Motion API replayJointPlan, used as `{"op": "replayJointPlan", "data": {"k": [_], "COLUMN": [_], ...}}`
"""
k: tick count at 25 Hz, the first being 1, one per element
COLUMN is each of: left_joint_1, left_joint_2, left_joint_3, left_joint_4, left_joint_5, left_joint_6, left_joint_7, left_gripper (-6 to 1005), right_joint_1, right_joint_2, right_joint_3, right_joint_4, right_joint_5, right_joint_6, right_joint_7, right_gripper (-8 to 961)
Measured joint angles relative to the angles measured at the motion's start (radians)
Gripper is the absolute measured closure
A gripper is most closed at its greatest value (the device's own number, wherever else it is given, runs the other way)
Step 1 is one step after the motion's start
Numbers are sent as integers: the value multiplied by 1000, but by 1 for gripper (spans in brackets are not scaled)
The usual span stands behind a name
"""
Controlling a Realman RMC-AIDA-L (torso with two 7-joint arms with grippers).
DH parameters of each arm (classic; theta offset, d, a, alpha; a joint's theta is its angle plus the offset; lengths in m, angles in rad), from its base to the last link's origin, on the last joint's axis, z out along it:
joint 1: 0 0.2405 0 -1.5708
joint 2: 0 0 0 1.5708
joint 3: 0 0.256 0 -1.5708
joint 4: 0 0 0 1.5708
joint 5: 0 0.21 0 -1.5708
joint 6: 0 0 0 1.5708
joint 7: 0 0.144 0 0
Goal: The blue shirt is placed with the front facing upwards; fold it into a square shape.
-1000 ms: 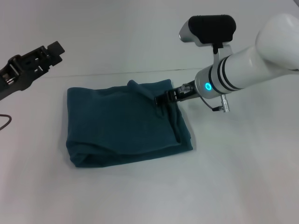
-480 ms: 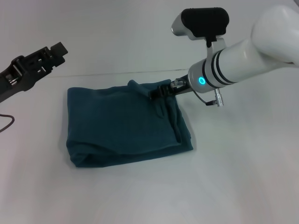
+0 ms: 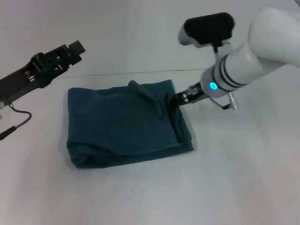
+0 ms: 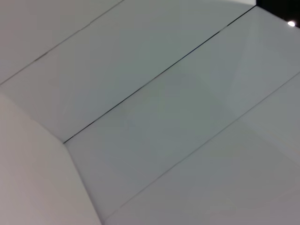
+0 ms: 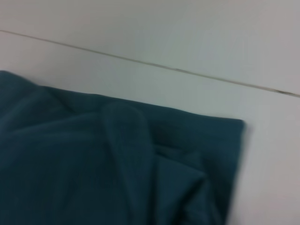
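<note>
Folded blue shirt (image 3: 124, 124) — right gripper (image 3: 177, 99) at its far-right edge.

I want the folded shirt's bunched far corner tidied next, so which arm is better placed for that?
The right. Its right hand is already down at the bunched far right corner of the blue shirt, while the left hand is raised above the table, off the shirt's far left corner.

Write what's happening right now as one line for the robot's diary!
right gripper: at far right edge of folded teal-blue cotton shirt | left gripper: raised, away from it | white table: shirt roughly square
</note>
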Motion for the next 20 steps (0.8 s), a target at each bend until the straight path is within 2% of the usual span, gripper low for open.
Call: {"op": "replayJointPlan", "data": {"k": [3, 5, 7, 9, 12, 14, 20], "left_joint_1": [-3, -2, -2, -1, -2, -2, 2], "left_joint_2": [-1, -1, -1, 0, 2, 3, 3], "left_joint_3": [3, 3, 3, 3, 3, 2, -2], "left_joint_4": [-10, -10, -10, -11, -11, -11, -10], "left_joint_5": [0, 0, -1, -1, -1, -1, -2], "left_joint_6": [-4, -4, -4, -4, -8, -10, -12], "left_joint_7": [2, 3, 3, 3, 3, 3, 3], "left_gripper": [554, 554, 554, 555, 555, 554, 554], "right_joint_1": [-25, -55, -96, -135, -167, -162, -105], "right_joint_2": [-20, -45, -68, -78, -77, -70, -26], "right_joint_3": [6, 22, 57, 81, 86, 82, 60], "right_joint_4": [-19, -42, -86, -145, -195, -199, -184], "right_joint_5": [-65, -78, -40, 43, 175, 205, 203], "right_joint_6": [10, 7, -28, -78, -156, -189, -201], "right_joint_7": [97, 142, 131, 64, -53, -89, -110], "right_gripper": [195, 195, 195, 195, 196, 196, 196]}}
